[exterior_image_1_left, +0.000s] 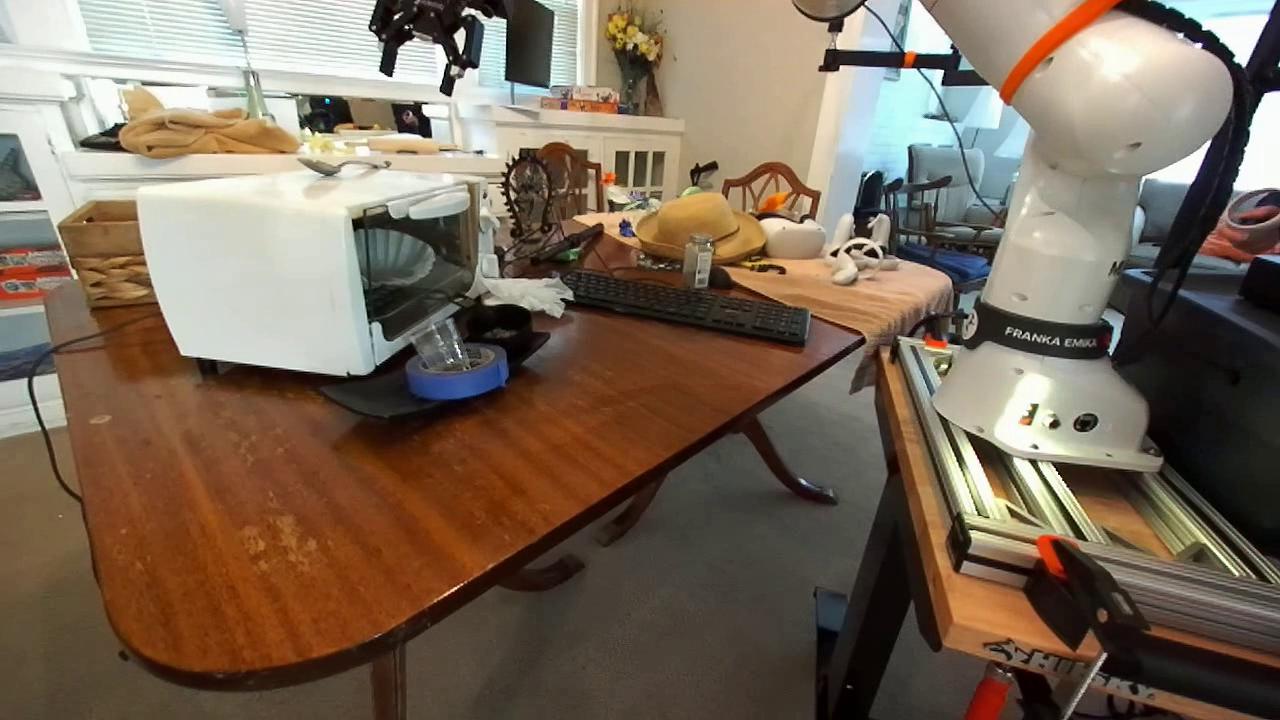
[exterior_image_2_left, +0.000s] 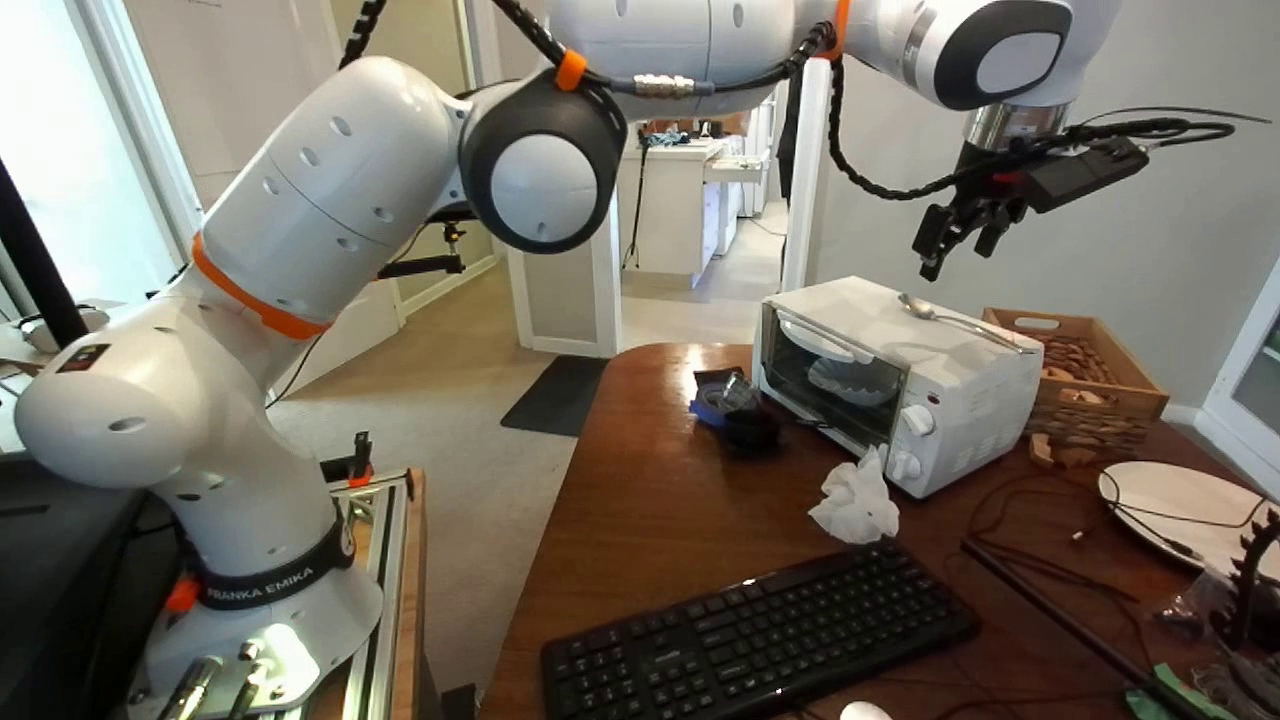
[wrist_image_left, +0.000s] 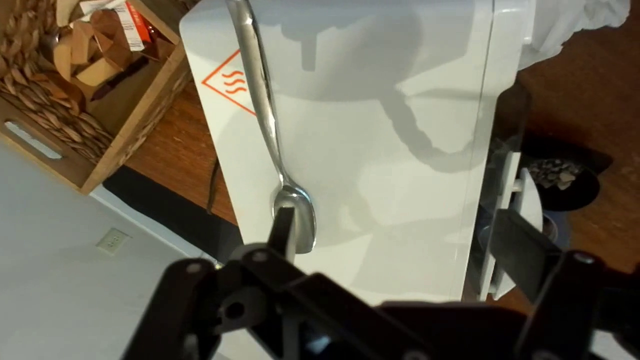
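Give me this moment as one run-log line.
Fingers: open, nothing held | Where: above the white toaster oven, not touching | On oven: metal spoon | Beside oven: wooden basket

A long-handled, shiny silver metal spoon (wrist_image_left: 267, 122) lies on a white, box-shaped toaster oven (wrist_image_left: 380, 150) below the parted jaws, its bowl partly hidden behind one, its handle pointing away.

A: Spoon (wrist_image_left: 268, 117): polished metal, sharp highlights. Toaster oven (exterior_image_1_left: 255, 265)?
B: Smooth, low sheen, metal or plastic unclear; its door glass (exterior_image_2_left: 825, 375) clear and glossy.
A: Table (exterior_image_1_left: 420, 480): varnished wood, glossy, with a rough worn patch (exterior_image_1_left: 275, 540).
B: Basket (exterior_image_1_left: 108, 242): matt wood, coarse weave. Keyboard (exterior_image_2_left: 760, 640): plastic, glossy edges.
A: Gripper (wrist_image_left: 395, 225)?
B: Mostly matt.
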